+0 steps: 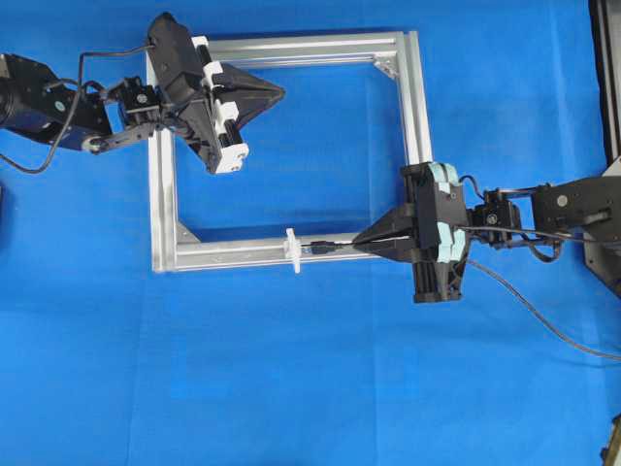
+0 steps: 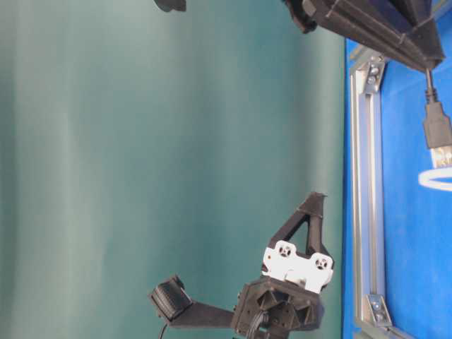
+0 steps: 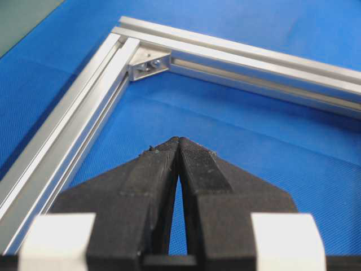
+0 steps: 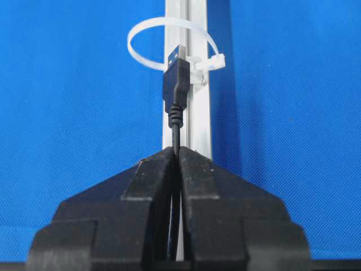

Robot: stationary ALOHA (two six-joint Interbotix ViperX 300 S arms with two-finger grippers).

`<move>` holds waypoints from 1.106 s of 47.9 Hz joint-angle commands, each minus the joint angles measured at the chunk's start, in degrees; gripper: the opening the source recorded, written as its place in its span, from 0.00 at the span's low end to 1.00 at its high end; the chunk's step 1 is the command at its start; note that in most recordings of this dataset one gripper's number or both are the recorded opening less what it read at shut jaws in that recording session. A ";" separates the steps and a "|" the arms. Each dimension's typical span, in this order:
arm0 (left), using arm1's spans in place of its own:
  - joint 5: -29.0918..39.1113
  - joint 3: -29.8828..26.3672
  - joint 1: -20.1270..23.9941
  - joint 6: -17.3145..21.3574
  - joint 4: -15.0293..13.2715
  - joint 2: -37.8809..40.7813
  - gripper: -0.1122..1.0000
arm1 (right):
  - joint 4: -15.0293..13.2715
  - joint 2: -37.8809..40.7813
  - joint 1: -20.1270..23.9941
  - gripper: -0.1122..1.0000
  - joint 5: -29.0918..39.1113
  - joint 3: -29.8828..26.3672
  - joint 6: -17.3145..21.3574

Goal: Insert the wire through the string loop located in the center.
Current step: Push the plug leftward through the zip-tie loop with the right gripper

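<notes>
The wire (image 4: 176,93) is pinched in the right gripper (image 4: 177,151); the left gripper (image 3: 179,141) is closed, empty. The string loop (image 4: 169,42) could be missed if the plug droops.

Surface: a table under a blue cloth (image 1: 320,388), faintly creased, filling the overhead view.
Frame: a square of silver bars (image 1: 162,194) lies flat on the cloth, blue showing through its open middle.
Brackets: small silver corner pieces (image 3: 148,64) sit inside the frame's corners.
Loop: a white tie (image 1: 292,250) rings the frame's near bar about midway and stands up from it.
Wire: a thin black cable (image 1: 543,320) trails across the cloth to the right of the frame, toward the table's right edge.
</notes>
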 commanded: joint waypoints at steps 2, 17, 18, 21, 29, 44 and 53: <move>-0.35 -0.44 -0.09 0.09 0.26 -1.76 0.10 | 0.26 -0.53 -0.18 0.08 -0.62 -0.44 0.00; -0.35 -0.35 -0.09 0.00 0.18 -1.85 0.10 | 0.26 1.76 -0.18 0.08 -0.62 -2.72 0.00; -0.26 -0.44 -0.18 0.00 0.18 -1.85 0.10 | 0.26 1.93 -0.18 0.08 -0.62 -2.99 0.00; -0.35 -0.44 -0.09 0.09 0.18 -1.76 0.10 | 0.26 2.64 -0.18 0.08 -0.62 -3.87 -0.09; -0.35 -0.35 -0.18 0.09 0.18 -1.85 0.10 | 0.26 4.92 -0.18 0.08 -0.62 -6.94 0.00; -0.35 -0.35 -0.09 0.09 0.18 -1.85 0.10 | 0.09 8.53 -0.18 0.08 -0.26 -12.04 -0.09; -0.35 -0.35 -0.09 0.09 0.18 -1.85 0.10 | 0.00 9.58 -0.18 0.08 -0.18 -13.18 -0.09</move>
